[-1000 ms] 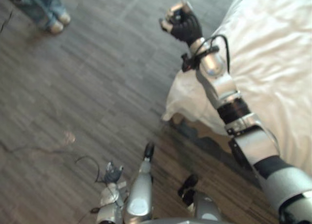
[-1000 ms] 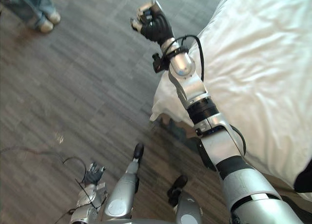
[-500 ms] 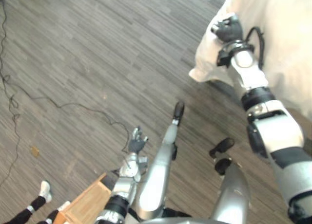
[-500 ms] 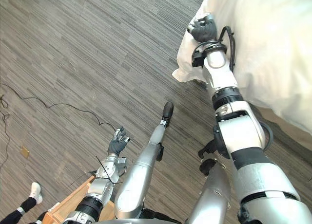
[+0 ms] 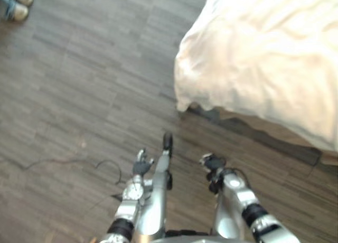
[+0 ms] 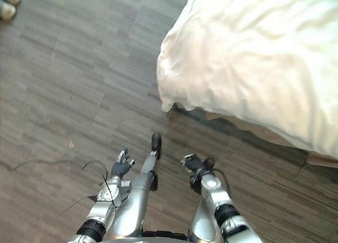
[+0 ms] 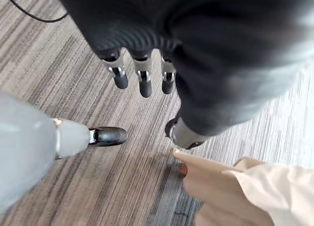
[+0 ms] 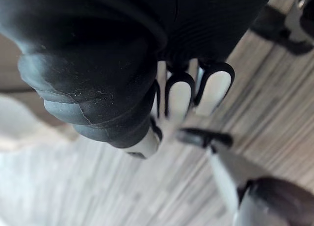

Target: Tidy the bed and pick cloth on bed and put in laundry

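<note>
**A:** Where's the left hand (image 6: pixel 121 165)?

**B:** Low on the near side, a little left of centre, above the grey plank floor (image 5: pixel 79 68). Its own wrist view shows the fingers (image 7: pixel 145 83) hanging straight in a loose row, with the thumb (image 7: pixel 184 135) set apart from them. The hand is spread and relaxed, with nothing in it and nothing touching it.

**A:** And the right hand (image 6: pixel 193 162)?

**B:** Just right of the left one, at about the same height and also over the floor. It looks bunched. In its wrist view the fingers (image 8: pixel 179 99) are folded in short against the palm and the thumb is tucked beside them. It grips nothing, neither cloth nor cover.

**A:** So where's the bedding?

**B:** On the far right. The white bedcover (image 6: pixel 253 58) lies rumpled over the bed (image 5: pixel 211 115), and its near left corner droops off the edge towards the floor. A dark strip of the base shows underneath. Both hands are well apart from it. The left wrist view catches that pale corner past the hand, with open floor between them.

**A:** Anything else about?

**B:** A person's shoes (image 5: pixel 16 5) stand on the floor at the far left, well away from the bed.
</note>
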